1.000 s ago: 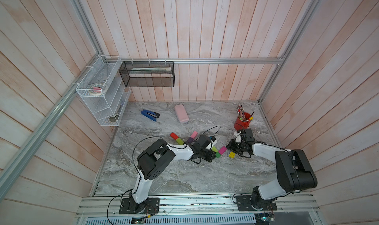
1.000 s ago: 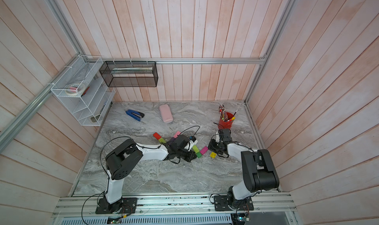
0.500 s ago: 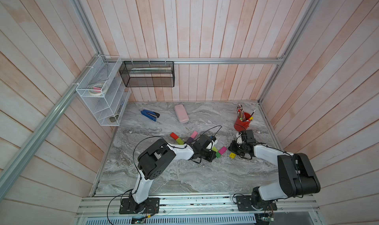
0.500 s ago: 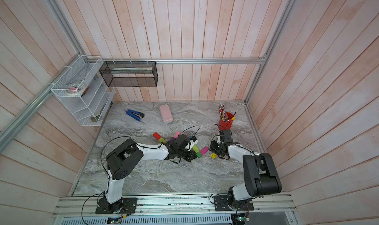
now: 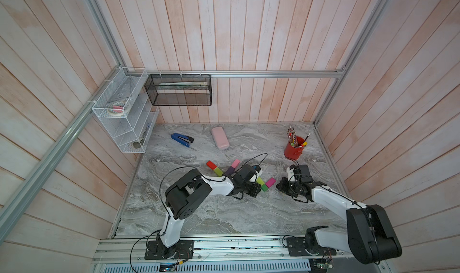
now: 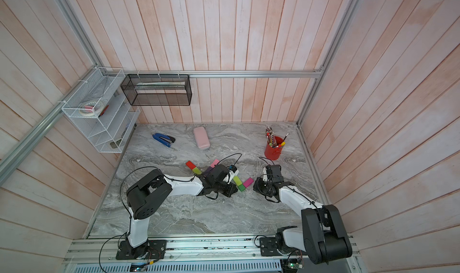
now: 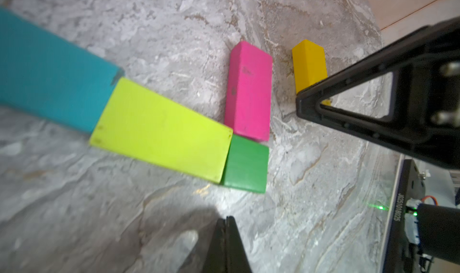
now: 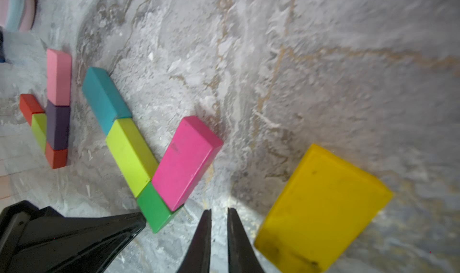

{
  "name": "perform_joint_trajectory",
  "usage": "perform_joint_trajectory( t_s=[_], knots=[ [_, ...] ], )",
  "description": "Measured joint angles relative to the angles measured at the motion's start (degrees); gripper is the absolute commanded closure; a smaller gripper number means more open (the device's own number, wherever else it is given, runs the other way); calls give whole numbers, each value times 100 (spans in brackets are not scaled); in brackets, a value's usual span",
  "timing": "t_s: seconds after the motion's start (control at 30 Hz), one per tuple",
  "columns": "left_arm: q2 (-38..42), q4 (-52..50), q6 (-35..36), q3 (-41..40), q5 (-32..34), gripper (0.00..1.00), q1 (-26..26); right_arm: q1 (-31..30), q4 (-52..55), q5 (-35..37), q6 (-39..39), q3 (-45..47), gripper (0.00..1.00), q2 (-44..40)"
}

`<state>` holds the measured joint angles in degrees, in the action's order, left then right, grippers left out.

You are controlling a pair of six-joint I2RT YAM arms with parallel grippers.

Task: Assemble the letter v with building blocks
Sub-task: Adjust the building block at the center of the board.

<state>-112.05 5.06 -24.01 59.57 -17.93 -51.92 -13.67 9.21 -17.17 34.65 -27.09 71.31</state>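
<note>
A teal brick (image 8: 104,97), a lime brick (image 8: 132,157) and a green cube (image 8: 155,209) lie end to end as one slanted arm. A magenta brick (image 8: 186,159) leans off the cube as the other arm. A loose yellow brick (image 8: 321,209) lies just beside my right gripper (image 8: 219,210), whose jaws stand a narrow gap apart with nothing between them. My left gripper (image 7: 227,218) is shut and empty, a short way from the green cube (image 7: 246,164). Farther off, red (image 8: 29,106), lime, pink (image 8: 59,76) and purple bricks and a red cube form a second cluster.
A red pencil cup (image 5: 293,149) stands at the back right. A pale pink case (image 5: 220,137) and a blue stapler (image 5: 181,140) lie near the back wall. A white wire shelf (image 5: 124,120) and a black mesh basket (image 5: 179,90) hang on the walls.
My right gripper has shifted toward the front and now covers the yellow brick in the top views. The left arm and the blocks have stayed put.
</note>
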Motion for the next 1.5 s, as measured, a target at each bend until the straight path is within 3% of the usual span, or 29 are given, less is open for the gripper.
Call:
perform_joint_trajectory(
  t_s=[0.13, 0.43, 1.13, 1.5],
  knots=[
    [229, 116, -20, -328, 59, 100, 0, -302, -92, -74, 208, 175, 84, -103],
    [35, 157, 37, -11, -7, 100, -28, -658, -538, -144, 627, 446, 85, -13],
    [-299, -223, 85, 479, -92, 100, -66, -671, -852, -234, 859, 570, 85, 0],
    [-326, -271, 90, 522, -116, 100, -72, -348, 120, 85, 579, 20, 85, -367]
  ],
)
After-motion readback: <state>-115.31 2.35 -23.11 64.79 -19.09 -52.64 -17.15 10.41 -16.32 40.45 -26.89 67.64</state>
